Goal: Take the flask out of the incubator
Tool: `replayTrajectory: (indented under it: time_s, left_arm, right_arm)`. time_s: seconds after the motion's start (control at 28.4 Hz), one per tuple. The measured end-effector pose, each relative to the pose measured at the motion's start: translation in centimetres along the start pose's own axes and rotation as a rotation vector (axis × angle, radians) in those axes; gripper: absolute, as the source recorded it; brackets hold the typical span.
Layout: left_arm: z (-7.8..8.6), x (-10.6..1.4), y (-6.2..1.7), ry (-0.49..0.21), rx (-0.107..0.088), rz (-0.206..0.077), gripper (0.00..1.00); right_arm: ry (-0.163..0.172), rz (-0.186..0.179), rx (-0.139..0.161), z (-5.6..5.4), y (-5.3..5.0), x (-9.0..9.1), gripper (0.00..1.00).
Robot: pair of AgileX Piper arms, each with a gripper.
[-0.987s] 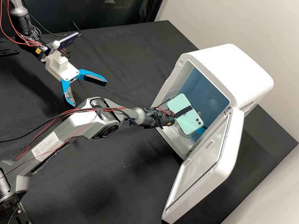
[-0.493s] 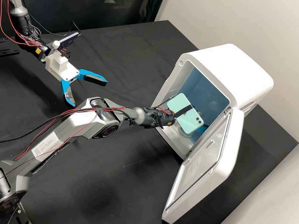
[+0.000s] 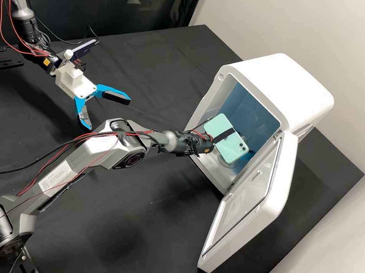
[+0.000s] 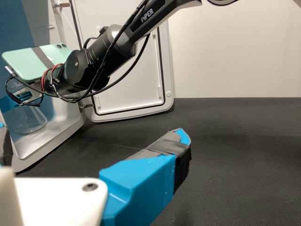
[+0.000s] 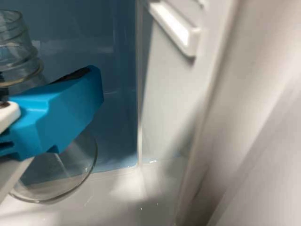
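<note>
A clear glass flask stands on the white floor of the incubator, against its blue inner wall. The left wrist view shows the flask under the right arm's mint-green wrist camera. My right gripper is inside the incubator, its blue part level with the flask's neck and in front of it. Whether it grips the neck is hidden. My left gripper hangs open and empty above the bench, well to the left of the incubator.
The incubator's white door is swung open toward the front right, close beside the right arm's wrist. The incubator sits near the bench's right edge. Red and black cables trail along both arms.
The right arm's wrist has shifted very slightly inside the incubator. The left arm and the door have not moved.
</note>
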Motion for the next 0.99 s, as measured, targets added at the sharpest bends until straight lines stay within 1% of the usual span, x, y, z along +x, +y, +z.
replayTrajectory:
  time_s: [0.46, 0.63, 0.81, 0.88, 0.99]
  left_arm:
    - [0.0, 0.0, 0.0, 0.0, 0.0, 0.0, 1.0]
    - [0.0, 0.0, 0.0, 0.0, 0.0, 0.0, 1.0]
    - [0.0, 0.0, 0.0, 0.0, 0.0, 0.0, 1.0]
    - [0.0, 0.0, 0.0, 0.0, 0.0, 0.0, 1.0]
    - [0.0, 0.0, 0.0, 0.0, 0.0, 0.0, 1.0]
  right_arm:
    - [0.001, 0.0, -0.002, -0.01, 0.0, 0.0, 0.0]
    - [0.0, 0.001, 0.003, 0.03, -0.03, -0.01, 0.0]
    - [0.007, 0.007, 0.009, 0.42, -0.41, -0.16, 0.0]
    - [0.012, 0.019, 0.01, 0.61, -0.48, -0.4, 0.0]
    - [0.019, 0.023, 0.017, 0.94, -0.73, -0.95, 0.0]
